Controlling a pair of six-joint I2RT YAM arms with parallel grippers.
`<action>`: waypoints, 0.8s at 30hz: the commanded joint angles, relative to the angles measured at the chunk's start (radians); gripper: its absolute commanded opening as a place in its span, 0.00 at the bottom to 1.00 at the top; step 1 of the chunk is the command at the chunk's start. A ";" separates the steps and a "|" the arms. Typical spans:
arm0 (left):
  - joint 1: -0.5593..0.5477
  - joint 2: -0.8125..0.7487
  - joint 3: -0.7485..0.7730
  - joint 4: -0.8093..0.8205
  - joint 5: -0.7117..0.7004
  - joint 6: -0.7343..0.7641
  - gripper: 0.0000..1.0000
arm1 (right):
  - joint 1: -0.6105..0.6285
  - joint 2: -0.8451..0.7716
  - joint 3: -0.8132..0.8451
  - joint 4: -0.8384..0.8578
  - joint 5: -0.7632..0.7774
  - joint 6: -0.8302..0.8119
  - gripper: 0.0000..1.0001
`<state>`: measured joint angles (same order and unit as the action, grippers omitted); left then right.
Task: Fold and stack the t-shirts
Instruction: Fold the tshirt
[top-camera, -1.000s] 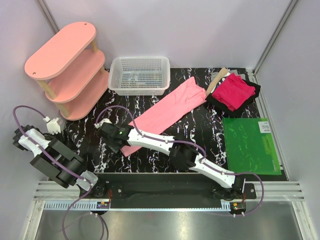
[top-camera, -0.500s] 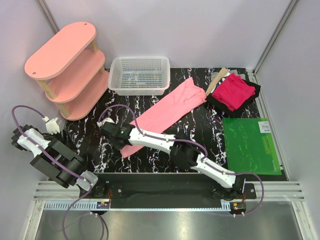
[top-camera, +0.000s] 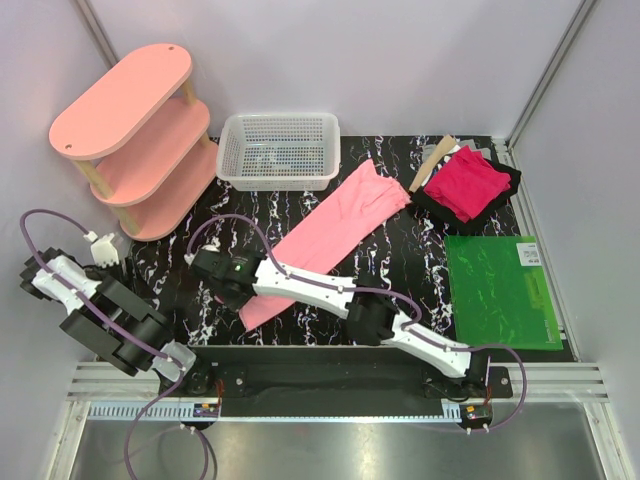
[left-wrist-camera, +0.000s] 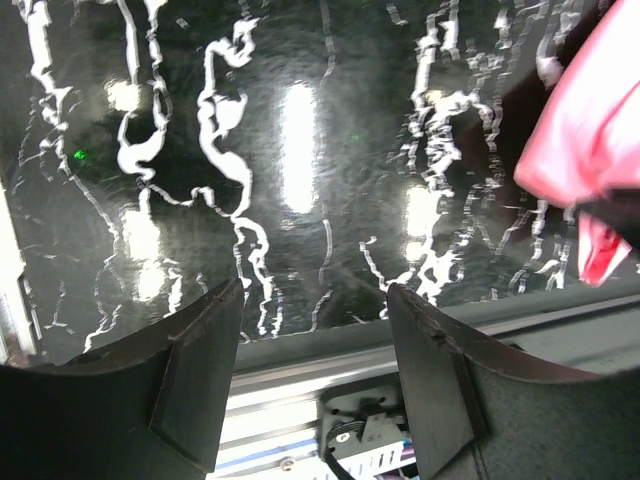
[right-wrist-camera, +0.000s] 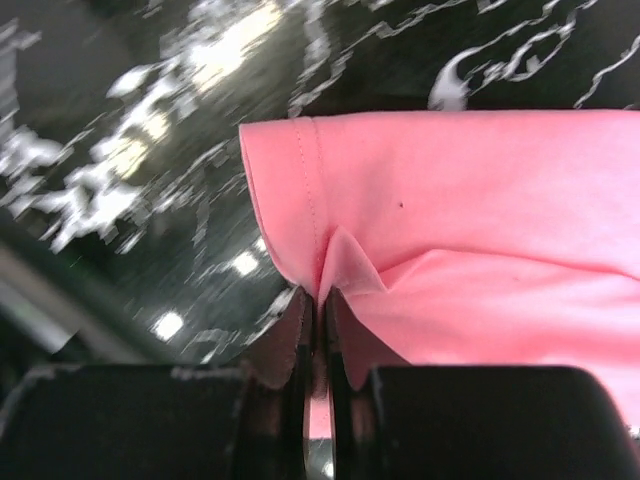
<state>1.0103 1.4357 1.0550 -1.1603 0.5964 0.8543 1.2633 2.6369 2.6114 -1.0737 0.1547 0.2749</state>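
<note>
Pink shirt (top-camera: 335, 222) is laid on the black table (top-camera: 420, 255) as a long strip. Its long axis runs diagonally from the near-left end to the far-right end, near the red shirt (top-camera: 467, 184). The middle of the near-left hem is pinched in the right gripper (right-wrist-camera: 318, 300), fingers closed tight on a small fold. Nothing is held in the left gripper (left-wrist-camera: 312, 330), fingers spread wide. Cloth is judged light, limp and prone to sag; best taken at hem corners.

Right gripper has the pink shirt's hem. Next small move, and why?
Probably raise the pinched end slightly: the right gripper is shut on the hem of the light salmon-pink t-shirt, which lies as a long strip on the black marbled table.
</note>
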 joint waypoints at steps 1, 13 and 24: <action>0.007 -0.007 0.068 -0.076 0.103 0.034 0.64 | 0.035 -0.173 -0.002 -0.028 -0.073 -0.005 0.10; 0.007 -0.057 0.148 -0.147 0.146 0.020 0.65 | 0.041 -0.268 -0.037 -0.058 -0.093 -0.022 0.11; -0.041 -0.098 0.211 -0.222 0.186 0.011 0.65 | -0.110 -0.560 -0.589 0.179 -0.152 0.029 0.14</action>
<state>0.9985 1.3849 1.2304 -1.3319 0.7250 0.8642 1.2057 2.1990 2.1082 -1.0142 0.0315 0.2829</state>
